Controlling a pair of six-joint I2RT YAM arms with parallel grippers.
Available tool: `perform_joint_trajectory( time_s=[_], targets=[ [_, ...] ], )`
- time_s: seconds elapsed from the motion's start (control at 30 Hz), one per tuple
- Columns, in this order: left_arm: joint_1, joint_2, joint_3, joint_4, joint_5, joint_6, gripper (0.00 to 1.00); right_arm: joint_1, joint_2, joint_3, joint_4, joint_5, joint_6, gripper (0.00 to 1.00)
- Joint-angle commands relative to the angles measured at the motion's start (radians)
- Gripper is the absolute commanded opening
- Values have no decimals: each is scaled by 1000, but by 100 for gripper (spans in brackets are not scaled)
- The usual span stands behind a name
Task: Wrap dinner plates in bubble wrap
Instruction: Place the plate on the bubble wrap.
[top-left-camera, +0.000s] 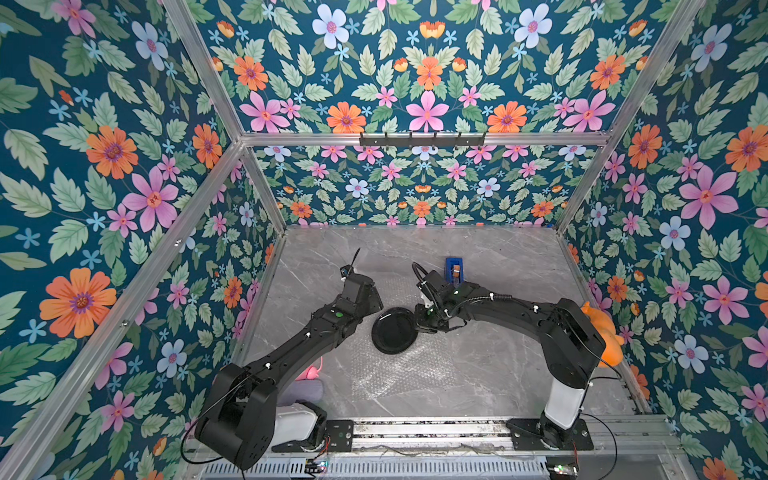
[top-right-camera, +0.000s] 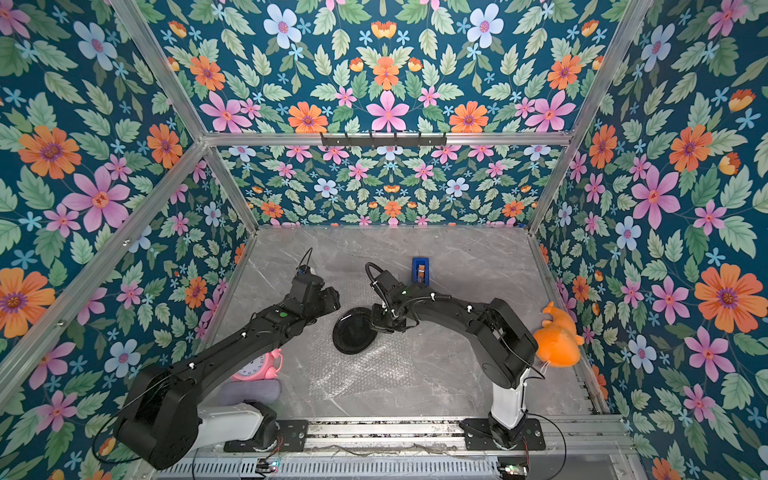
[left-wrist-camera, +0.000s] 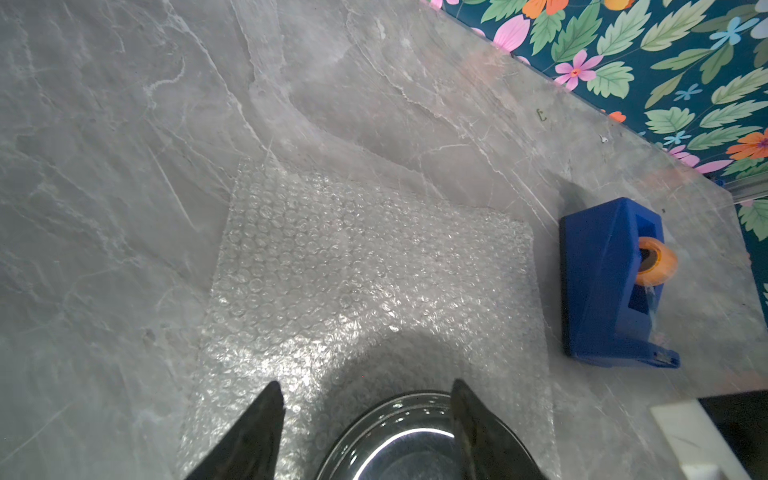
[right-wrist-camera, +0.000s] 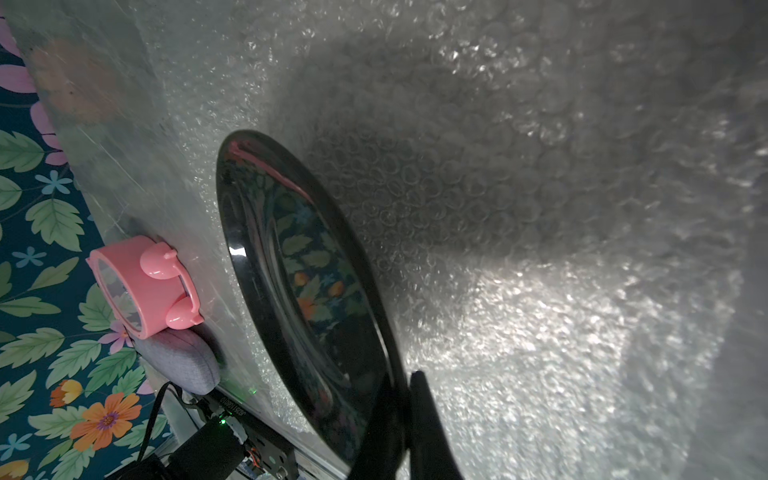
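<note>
The right pincer was clenched on the rim of the round glossy black plate, holding it tilted over the large sheet of clear dimpled bubble wrap, where the plate's shadow fell. Whether the plate's far rim touched the sheet could not be told. The left pincer stood released, its jaws well apart, one fingertip over the plate's rim and the other over the wrap.

In both top views the plate sat near the middle of the grey marbled worktop, above the sheet, which ran from mid-worktop toward the front edge. A blue tape dispenser with an orange roll stood just beside the sheet's far end. A pink alarm clock and a grey fabric pouch lay by the left edge, and an orange soft toy at the right edge.
</note>
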Motion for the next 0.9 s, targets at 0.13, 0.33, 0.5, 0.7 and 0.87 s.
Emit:
perform_joint_trajectory(
  time_s=[0.13, 0.33, 0.5, 0.7, 0.87],
  targets=[
    [1, 48, -3, 52, 32, -29, 58, -12, 8, -48, 20, -19, -3, 0],
    [1, 67, -11, 62, 46, -32, 56, -14, 38, -38, -2, 1, -16, 22],
    [1, 102, -18, 89, 66, -33, 53, -5, -29, -34, -108, 60, -37, 51],
    [1, 135, -24, 140, 103, -53, 50, 37, -209, -246, -198, 90, 33, 45],
    [1, 159, -20, 155, 111, -43, 48, 54, -282, -399, -196, 62, 92, 44]
  ],
)
